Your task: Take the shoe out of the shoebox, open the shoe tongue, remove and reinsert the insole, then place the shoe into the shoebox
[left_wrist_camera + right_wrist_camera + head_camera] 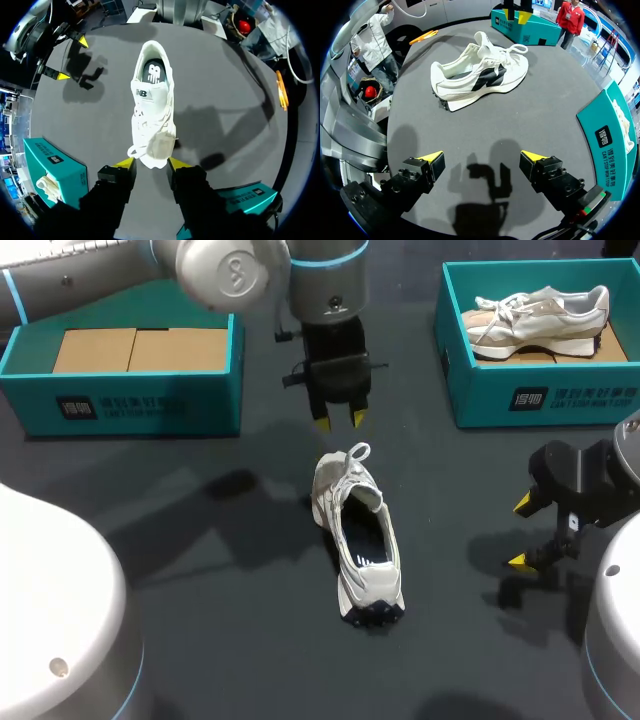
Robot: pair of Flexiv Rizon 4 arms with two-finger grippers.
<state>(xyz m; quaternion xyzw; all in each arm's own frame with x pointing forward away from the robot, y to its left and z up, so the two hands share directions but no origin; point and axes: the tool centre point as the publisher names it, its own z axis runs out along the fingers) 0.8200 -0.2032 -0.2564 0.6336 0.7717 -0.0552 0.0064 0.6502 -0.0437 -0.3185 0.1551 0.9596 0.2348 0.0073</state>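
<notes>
Status: white lace-up sneaker with dark side stripe (358, 540) is out of its box, upright on the dark bench (200, 570), about mid-bench, toe toward the boxes, heel toward the robot.

- Step 1 (take out): done, judging by where it lies.
- Tongue (481, 42): still sits in place, laces slack. Not opened yet.
- Dark insole with white logo (153, 74): lies flat inside the heel end. Can't tell whether it has been out and put back, or not touched yet.
- Return to box: not done.

Left claw (338, 421): fingers apart, nothing clamped. It hangs just off the toe end. In its wrist view the yellow tips flank the toe cap, and contact can't be confirmed from either view.
Right claw (520, 532): fingers wide apart, empty, well clear of the sneaker on its right.

Boxes: teal cardboard shoebox with brown card liner (130, 405) at far left holds no shoe and is probably the target. The second teal shoebox (545, 395) at far right holds a beige-white sneaker (545, 312).

Judgement: roughly mid-task. At the least, tongue opening and boxing are left, and at most tongue opening, the insole cycle and boxing.
</notes>
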